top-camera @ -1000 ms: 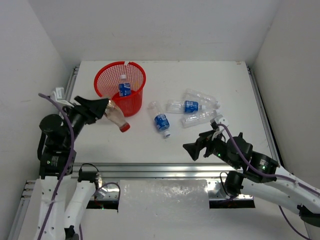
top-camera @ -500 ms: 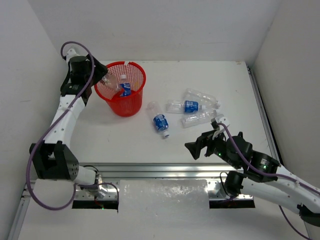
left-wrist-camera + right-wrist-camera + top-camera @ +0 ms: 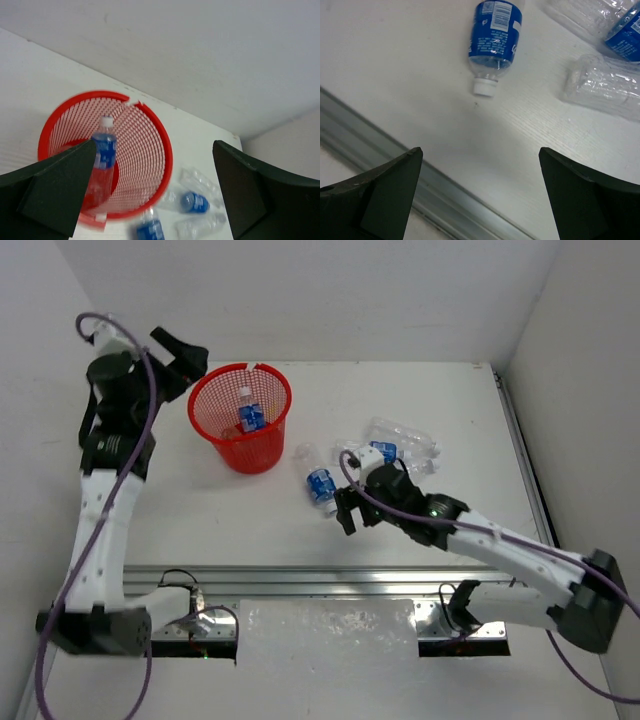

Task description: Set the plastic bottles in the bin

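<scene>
— What colour's the bin (image 3: 262, 448)?
— Red, an open mesh pattern. The bottle inside it (image 3: 248, 414) has a blue label, white cap.
— And right of the bin?
— The nearest bottle (image 3: 322, 483): blue label with white print, white cap. The farther bottles (image 3: 405, 433) are clear, one blue-labelled. The table (image 3: 450, 400) is white.

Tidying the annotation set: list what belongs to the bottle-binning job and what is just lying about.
Job: bin; bottle inside; blue-labelled bottle by right end effector; labelled bottle beyond; clear bottle; second clear bottle.
Lying about: aluminium rail.
</scene>
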Robot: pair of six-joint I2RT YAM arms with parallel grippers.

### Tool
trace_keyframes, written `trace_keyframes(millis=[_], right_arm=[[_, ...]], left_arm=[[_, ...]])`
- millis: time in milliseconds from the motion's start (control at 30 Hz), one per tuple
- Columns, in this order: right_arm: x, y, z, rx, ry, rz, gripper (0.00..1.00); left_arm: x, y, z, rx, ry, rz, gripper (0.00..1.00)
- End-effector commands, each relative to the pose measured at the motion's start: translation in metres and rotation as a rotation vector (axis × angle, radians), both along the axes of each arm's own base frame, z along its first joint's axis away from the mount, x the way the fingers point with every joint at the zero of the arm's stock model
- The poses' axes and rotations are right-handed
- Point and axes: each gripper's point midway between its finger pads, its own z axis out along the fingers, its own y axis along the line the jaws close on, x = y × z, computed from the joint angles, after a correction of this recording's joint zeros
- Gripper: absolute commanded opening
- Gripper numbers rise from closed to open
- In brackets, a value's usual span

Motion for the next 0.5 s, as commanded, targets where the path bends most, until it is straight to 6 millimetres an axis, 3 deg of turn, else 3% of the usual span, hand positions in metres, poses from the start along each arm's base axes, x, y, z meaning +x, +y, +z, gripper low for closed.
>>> trace_keyframes(millis=[0,67,133,167,200,233,267,300,333,367,467], right_arm=[[0.037,0.034,0.0,0.042,-0.001,0.04,0.99],[0.062,0.043,-0.014,0.008,0.021,0.022,0.99],[0.08,0.048,-0.024,-0.011,0.04,0.008,0.99],[0.092,0.057,-0.016,0.001,0.028,0.002,0.99],[0.1,0.06,-0.037,-0.033,0.07,-0.004,0.99],[0.107,0.063,-0.043,-0.034,0.084,-0.003,0.99],[0.118,0.071,-0.039,-0.023,0.075,-0.009,0.99],[0.124,0.071,-0.061,-0.057,0.109,-0.019,0.99],[0.133,0.075,-0.061,-0.053,0.108,-0.029,0.99],[0.138,0.076,-0.069,-0.059,0.113,-0.04,0.99],[0.148,0.072,-0.103,-0.08,0.162,-0.073,0.99]], left_arm=[[-0.077,-0.019,0.002,0.06,-0.045,-0.12,1.0],[-0.115,-0.018,-0.021,0.095,-0.047,-0.12,1.0],[-0.136,-0.017,-0.033,0.117,-0.054,-0.124,1.0],[-0.156,-0.023,-0.031,0.133,-0.1,-0.156,1.0],[-0.16,-0.027,-0.048,0.138,-0.074,-0.185,1.0],[-0.173,-0.033,-0.048,0.138,-0.095,-0.217,1.0],[-0.177,-0.037,-0.065,0.133,-0.055,-0.243,1.0],[-0.183,-0.041,-0.07,0.135,-0.049,-0.269,1.0],[-0.192,-0.045,-0.071,0.134,-0.066,-0.291,1.0],[-0.195,-0.046,-0.083,0.128,-0.043,-0.303,1.0],[-0.206,-0.053,-0.095,0.128,-0.058,-0.342,1.0]])
